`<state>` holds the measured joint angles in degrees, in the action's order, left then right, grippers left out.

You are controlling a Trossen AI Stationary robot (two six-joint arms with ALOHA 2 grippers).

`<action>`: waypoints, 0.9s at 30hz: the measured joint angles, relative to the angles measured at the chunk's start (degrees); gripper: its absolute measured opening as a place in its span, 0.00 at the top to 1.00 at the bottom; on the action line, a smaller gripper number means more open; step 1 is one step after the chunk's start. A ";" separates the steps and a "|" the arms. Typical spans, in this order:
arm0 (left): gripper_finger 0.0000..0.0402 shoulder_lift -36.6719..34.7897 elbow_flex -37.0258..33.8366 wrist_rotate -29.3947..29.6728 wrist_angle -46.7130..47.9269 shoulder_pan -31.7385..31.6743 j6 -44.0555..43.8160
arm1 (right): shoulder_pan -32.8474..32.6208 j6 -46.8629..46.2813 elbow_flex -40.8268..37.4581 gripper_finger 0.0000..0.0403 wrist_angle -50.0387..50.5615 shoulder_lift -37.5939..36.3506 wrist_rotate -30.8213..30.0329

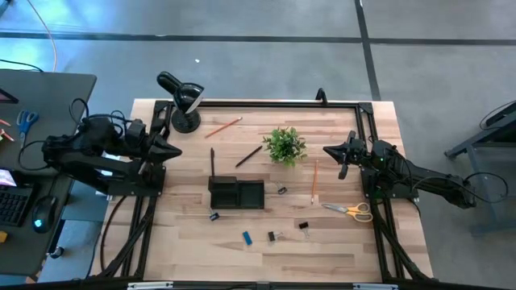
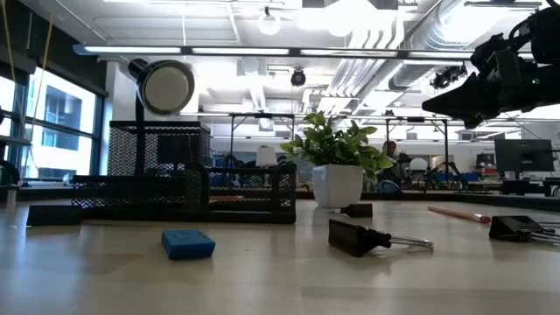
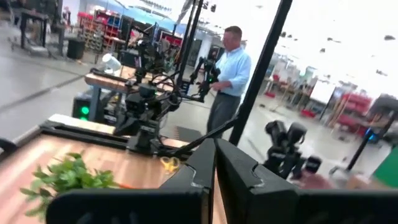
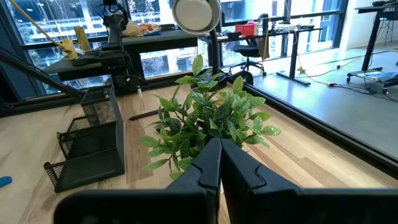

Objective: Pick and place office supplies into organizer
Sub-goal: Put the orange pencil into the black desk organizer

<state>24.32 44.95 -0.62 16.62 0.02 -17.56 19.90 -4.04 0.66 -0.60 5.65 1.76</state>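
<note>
Wooden table holds every supply loose; nothing is in the organizer yet. Both grippers, left and right, hang shut and empty. Next, probably: right opens and drops onto the orange pencil just below it.

The table was pale wood in jointed planks, smooth with a soft sheen. The organizer was black wire mesh, matt. The eraser looked like dull blue rubber. The binder clip was black metal with shiny wire handles. The plant had glossy green leaves, and its pot was smooth white. The lamp head showed satin grey metal.
</note>
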 joint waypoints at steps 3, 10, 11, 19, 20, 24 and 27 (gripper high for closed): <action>0.99 -0.04 0.00 1.03 -0.34 -0.01 -0.71 | 0.00 -0.01 0.00 1.00 0.00 0.02 0.00; 0.99 1.82 0.02 14.20 -1.84 -0.01 6.79 | 0.00 0.14 0.00 1.00 0.00 0.01 -0.01; 0.99 2.89 -0.05 14.37 -2.01 -0.01 8.60 | -0.02 0.46 0.00 1.00 0.00 0.02 -0.06; 0.98 15.75 -0.61 11.73 -5.10 0.28 12.97 | 0.00 -0.04 0.00 1.00 0.15 0.00 -0.17; 0.98 17.50 -0.67 10.21 -6.24 0.71 13.33 | 0.00 -0.06 0.00 1.00 0.13 0.01 -0.16; 1.00 22.48 -3.11 8.95 -17.47 4.10 16.29 | 0.00 0.14 0.00 1.00 -0.04 0.02 -0.13; 1.00 25.08 -7.87 9.54 -28.67 7.57 17.72 | -0.02 -0.10 0.00 1.00 -0.45 0.00 0.02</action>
<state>49.40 37.08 8.92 -12.05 7.59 0.16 19.88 -4.13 0.67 -1.05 5.65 1.78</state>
